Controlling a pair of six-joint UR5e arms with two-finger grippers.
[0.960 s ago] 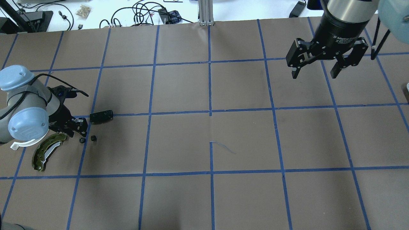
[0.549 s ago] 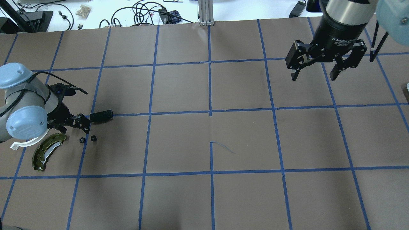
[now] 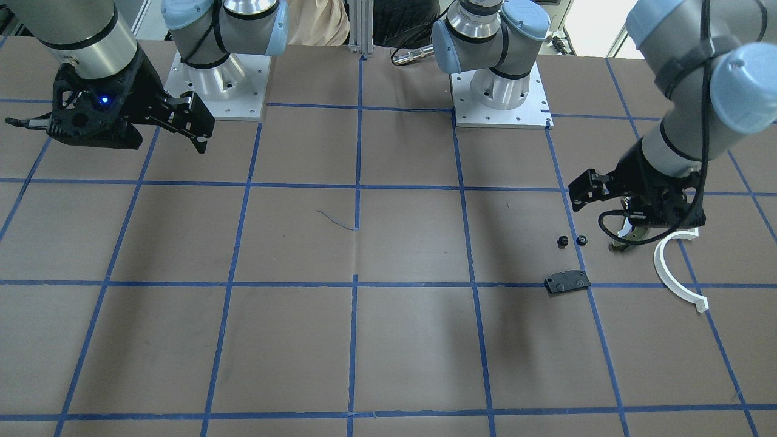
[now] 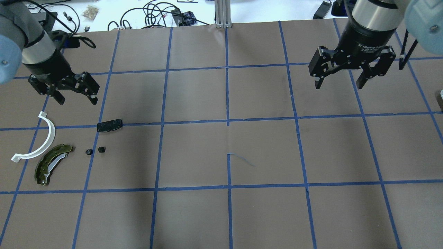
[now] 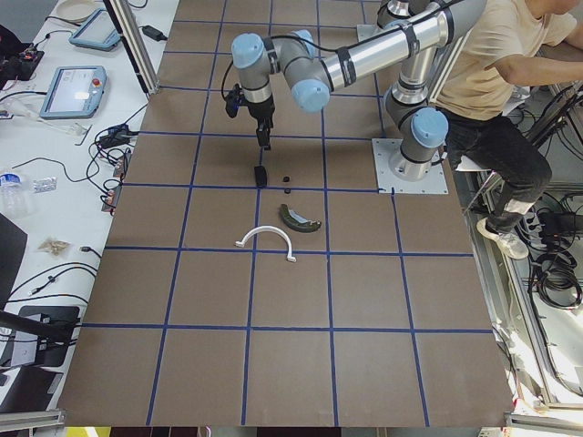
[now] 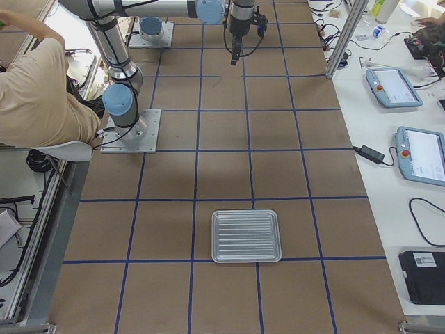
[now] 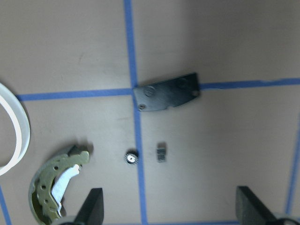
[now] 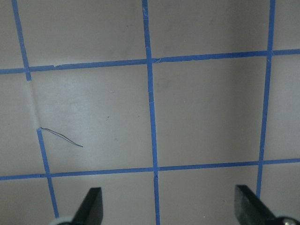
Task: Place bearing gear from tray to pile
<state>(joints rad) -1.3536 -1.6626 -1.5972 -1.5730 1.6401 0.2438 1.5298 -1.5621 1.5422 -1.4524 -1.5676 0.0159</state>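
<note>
Our left claw (image 4: 78,100) has risen from the brake shoe (image 4: 52,164), spread wide and empty: the bearing gear (image 4: 89,151) lies delivered just beside that shoe. Right claw (image 4: 339,84), likewise open and empty, waits well apart.

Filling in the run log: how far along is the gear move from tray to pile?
Done, by the look of it: the bearing gear and a second small gear lie in the pile, between the black pad and the brake shoe, and the tray looks empty. In hand: nothing. The left gripper and right gripper are both open and empty. Left: seemingly nothing to move.
</note>
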